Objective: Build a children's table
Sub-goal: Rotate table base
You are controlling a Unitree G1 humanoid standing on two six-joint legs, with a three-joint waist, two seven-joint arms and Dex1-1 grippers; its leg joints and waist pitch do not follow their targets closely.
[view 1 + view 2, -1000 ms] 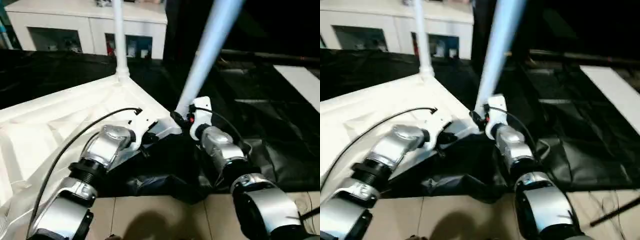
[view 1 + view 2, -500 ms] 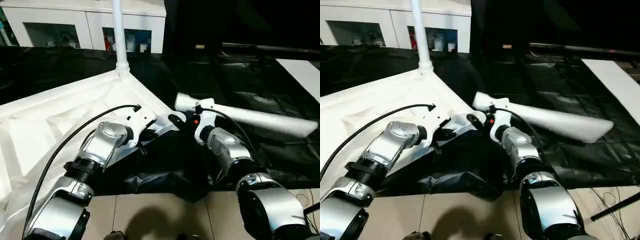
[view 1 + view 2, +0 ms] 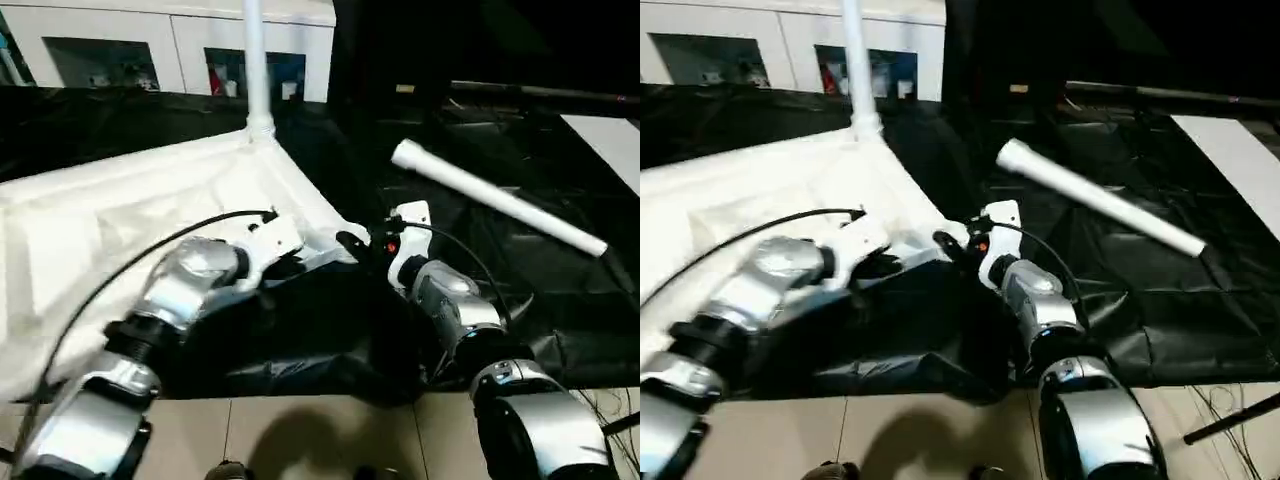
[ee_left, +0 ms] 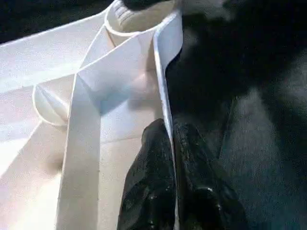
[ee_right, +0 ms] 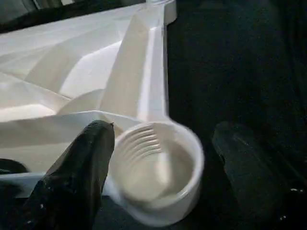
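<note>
The table top (image 3: pixel 120 215) is seen lying upside down on black sheeting (image 3: pixel 500 280), ribbed underside up. Its near edge is pinched between the pressed-together fingers (image 4: pixel 153 187) of the left gripper (image 4: pixel 171 143), just short of the corner socket (image 5: pixel 158 167). That socket (round, ridged inside, empty) is flanked by the spread fingers (image 5: pixel 81 163) of the right gripper (image 5: pixel 158 158); whether they touch it cannot be told. One leg (image 3: pixel 253 60) is seen standing upright in the far corner socket. A second leg (image 3: pixel 495 198), a long white tapered tube, is seen loose over the sheeting beyond the right gripper, well apart from it, wide end toward the top.
</note>
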